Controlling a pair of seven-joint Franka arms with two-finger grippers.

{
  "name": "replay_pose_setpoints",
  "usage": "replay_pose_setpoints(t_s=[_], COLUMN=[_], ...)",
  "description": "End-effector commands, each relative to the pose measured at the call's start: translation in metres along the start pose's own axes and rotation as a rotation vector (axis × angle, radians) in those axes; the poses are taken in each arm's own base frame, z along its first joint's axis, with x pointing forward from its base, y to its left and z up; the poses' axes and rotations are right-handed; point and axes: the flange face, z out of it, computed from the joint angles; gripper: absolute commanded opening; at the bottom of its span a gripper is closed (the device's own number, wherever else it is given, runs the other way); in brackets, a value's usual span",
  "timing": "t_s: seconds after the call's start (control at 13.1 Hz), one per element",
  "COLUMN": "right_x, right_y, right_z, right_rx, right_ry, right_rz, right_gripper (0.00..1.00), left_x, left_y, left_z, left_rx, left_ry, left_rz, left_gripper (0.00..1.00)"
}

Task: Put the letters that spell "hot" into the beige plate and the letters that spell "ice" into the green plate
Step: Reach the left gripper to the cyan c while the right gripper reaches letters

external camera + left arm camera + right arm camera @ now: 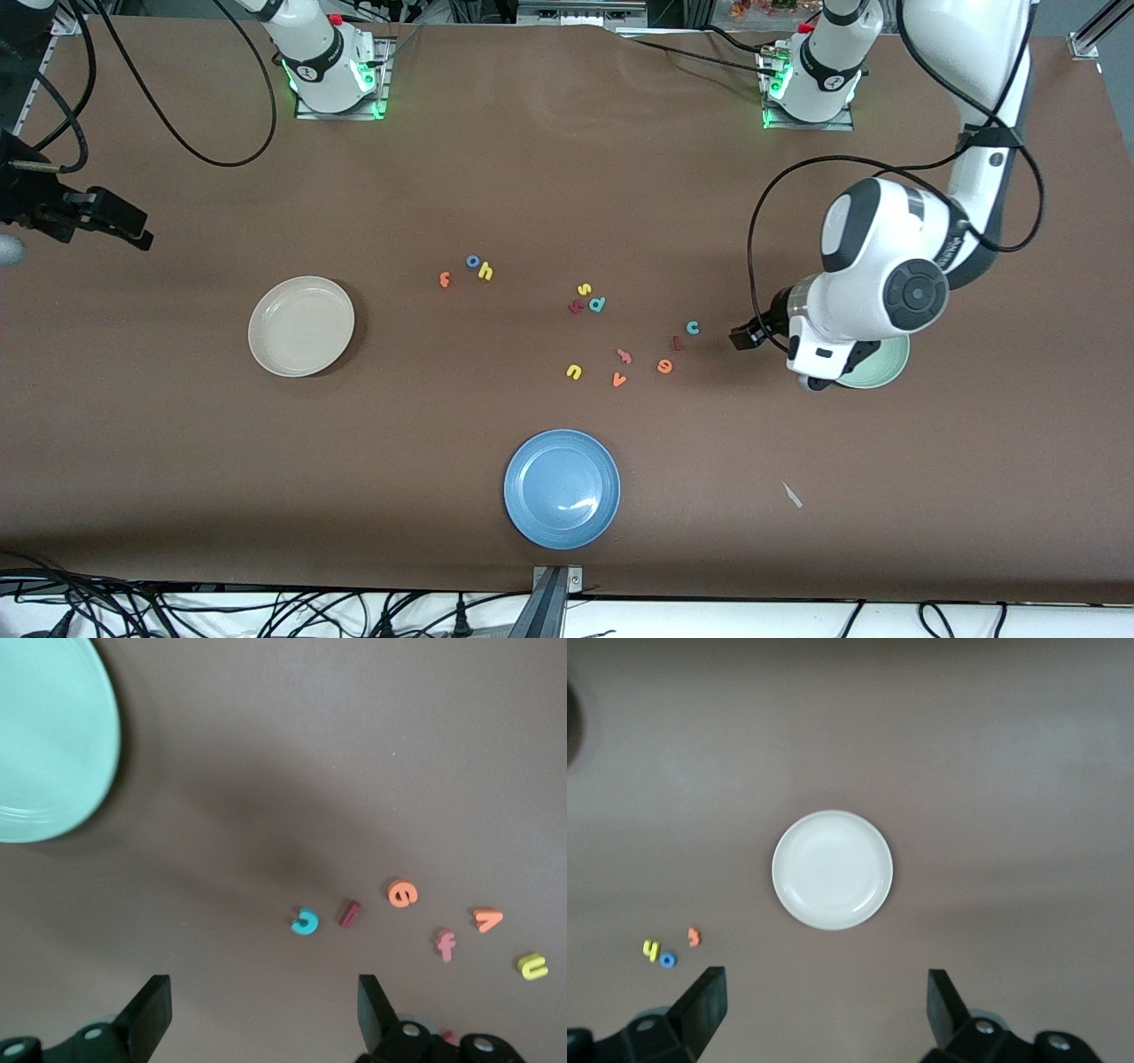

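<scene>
Lying on the brown table just beside the left gripper (742,337) toward the right arm's end, the teal c (693,328), dark red i (678,342) and orange e (664,366) sit close together, untouched. That gripper hangs fingers spread wide and empty, its wrist over the green plate (886,368) (mostly hidden). The right gripper (824,1014) waits, likewise open, high above the empty beige plate (301,325); yellow h (485,273), blue o (473,260) and orange t (445,280) cluster farther back.

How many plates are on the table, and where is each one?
3. The beige plate lies toward the right arm's end. The blue plate is nearest the front camera. The green plate lies toward the left arm's end, partly hidden under the left arm.
</scene>
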Motion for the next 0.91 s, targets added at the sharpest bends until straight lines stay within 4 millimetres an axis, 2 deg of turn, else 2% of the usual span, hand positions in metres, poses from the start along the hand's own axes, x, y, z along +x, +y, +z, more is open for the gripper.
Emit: replay_pose_setpoints(t_s=[0.0,0.15,0.3,0.38,0.46,0.53,0.69,0.84], right_x=[0.005,0.012,0.018,0.019,0.02,0.024,0.035,0.046], right_y=[-0.014,-0.02,-0.021,-0.023,-0.028,-0.031,-0.068,-0.104], right_z=[0.016,0.036,0.045,0.048,0.05,0.058,0.082,0.117], right_rx=[0.033,0.105,0.138,0.141,0.145,0.15,0.202,0.191], right_ry=[-0.054,-0.096,-0.108,-0.112,-0.112,-0.121,-0.111,-0.125], right_rz=[-0.018,-0.014,-0.008,-0.012,-0.019,-0.023,-0.043,-0.083], right_gripper=[1.0,1.0,1.0,1.0,1.0,1.0,1.0,1.0], left_x=[-0.022,-0.04,-0.045,-0.05,-0.051,-0.05,-0.048,-0.051], left_y=[-0.006,-0.001,-0.005,-0.003,-0.001,-0.001,0.0,0.004], left_z=[0.027,0.061,0.086,0.099,0.113,0.121,0.131,0.143], left_rx=[-0.048,-0.061,-0.088,-0.082,-0.068,-0.068,-0.066,-0.069], left_ry=[0.037,0.072,0.114,0.114,0.108,0.112,0.114,0.122], left_rz=[-0.039,-0.032,-0.027,-0.019,-0.019,-0.019,-0.02,-0.012], left_gripper=[0.92,0.92,0.9,0.87,0.79,0.78,0.72,0.71])
